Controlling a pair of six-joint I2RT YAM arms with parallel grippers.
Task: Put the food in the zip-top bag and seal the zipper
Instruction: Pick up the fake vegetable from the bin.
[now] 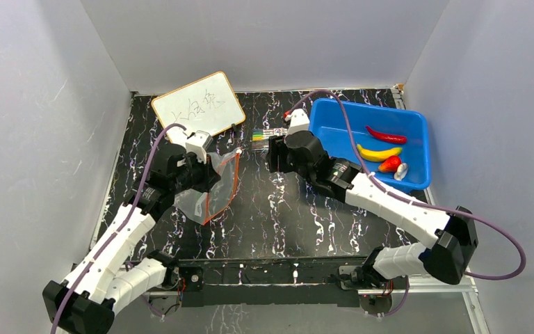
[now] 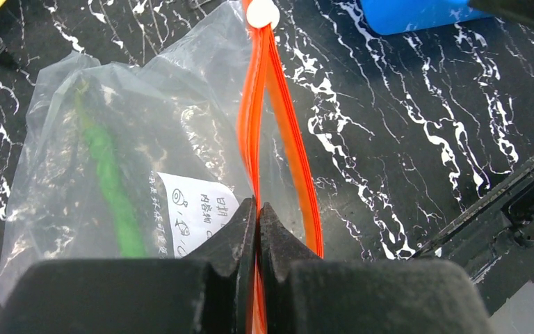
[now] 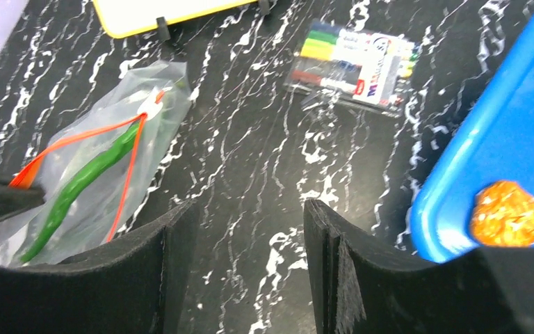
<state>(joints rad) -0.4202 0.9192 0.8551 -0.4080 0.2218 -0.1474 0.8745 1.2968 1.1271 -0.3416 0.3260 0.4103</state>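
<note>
The clear zip-top bag (image 1: pixel 215 189) lies left of centre, with a green pepper (image 2: pixel 108 174) inside; the pepper also shows in the right wrist view (image 3: pixel 76 186). The bag's orange-red zipper (image 2: pixel 254 125) gapes, its white slider (image 2: pixel 262 12) at the far end. My left gripper (image 2: pixel 258 209) is shut on one zipper strip partway along. My right gripper (image 3: pixel 250 216) is open and empty above the table, between the bag and the blue tub (image 1: pixel 417 125). The tub holds a red chili (image 1: pixel 386 136), a banana (image 1: pixel 379 153), a strawberry (image 1: pixel 389 165), a white piece (image 1: pixel 401 172) and an orange fruit (image 3: pixel 507 214).
A yellow-framed whiteboard (image 1: pixel 198 104) lies at the back left, just behind the bag. A pack of coloured markers (image 1: pixel 268 134) lies between the whiteboard and the tub. Grey walls close in the table on three sides.
</note>
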